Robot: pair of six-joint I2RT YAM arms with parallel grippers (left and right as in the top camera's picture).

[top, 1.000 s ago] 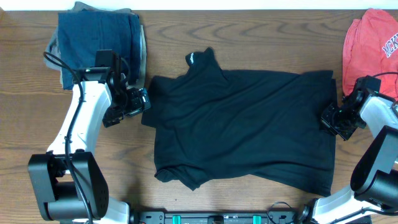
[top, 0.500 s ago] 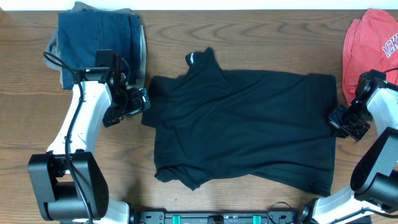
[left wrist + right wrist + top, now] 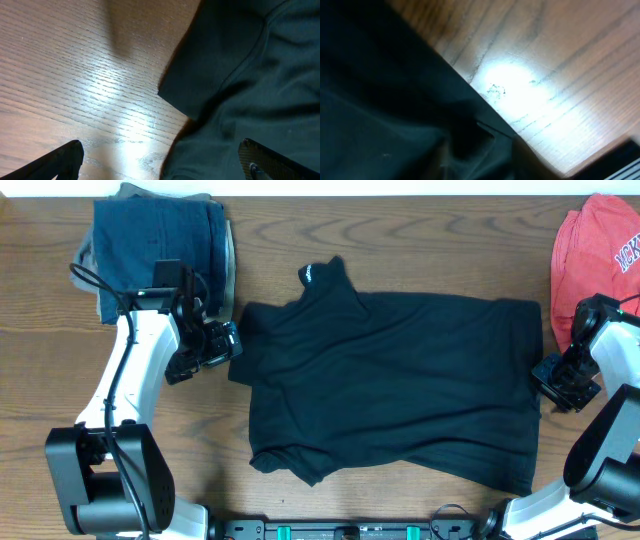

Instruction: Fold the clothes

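Left end effector (image 3: pixel 228 347) is hanging spread and empty beside the sleeve of the black garment (image 3: pixel 400 390). Right end effector (image 3: pixel 546 374) is sitting at its hem, grip indeterminate. Garment is lying spread on the desk (image 3: pixel 420 240). Suggest pinching both edges evenly, avoiding bunching.

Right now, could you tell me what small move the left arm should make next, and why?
Probably lower the left gripper and close it on the left edge of the black garment. The gripper stands wide open just above that edge, and the garment lies spread flat, not yet folded.
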